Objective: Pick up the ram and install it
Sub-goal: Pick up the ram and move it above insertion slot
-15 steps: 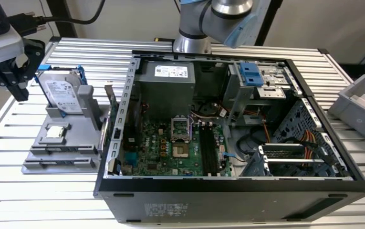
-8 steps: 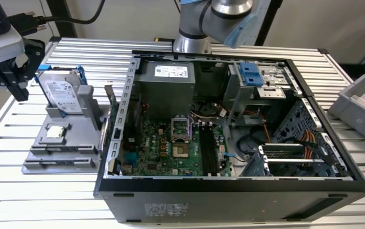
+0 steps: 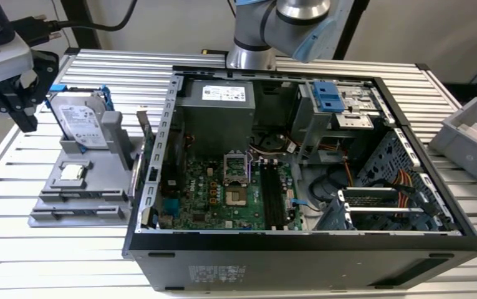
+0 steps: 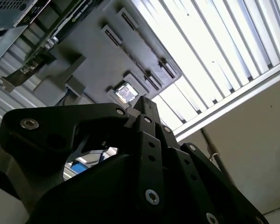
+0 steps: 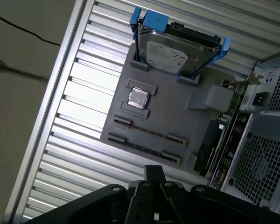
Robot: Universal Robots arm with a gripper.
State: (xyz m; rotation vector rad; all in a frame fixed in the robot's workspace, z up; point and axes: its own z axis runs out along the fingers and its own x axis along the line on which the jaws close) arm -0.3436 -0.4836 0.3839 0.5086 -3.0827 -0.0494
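My gripper [image 3: 5,117] hangs closed above the table's far corner on the exterior view's left, beside the grey fixture plate [image 3: 55,215], with nothing between its fingers. A thin dark strip standing on edge between the plate's clips [image 5: 149,132] looks like the ram; its colour cannot be made out. One black fingertip [image 5: 154,171] shows near that row of clips in the first wrist view. The motherboard's long black slots [image 3: 273,190] lie inside the open computer case [image 3: 305,240], to the exterior view's right of the plate.
A silver hard drive in a blue frame [image 3: 81,121] stands upright on the plate, with a small square silver chip [image 3: 73,172] in front of it. A green card [image 3: 144,140] stands along the case wall. A grey bin [image 3: 471,134] sits at the exterior view's right.
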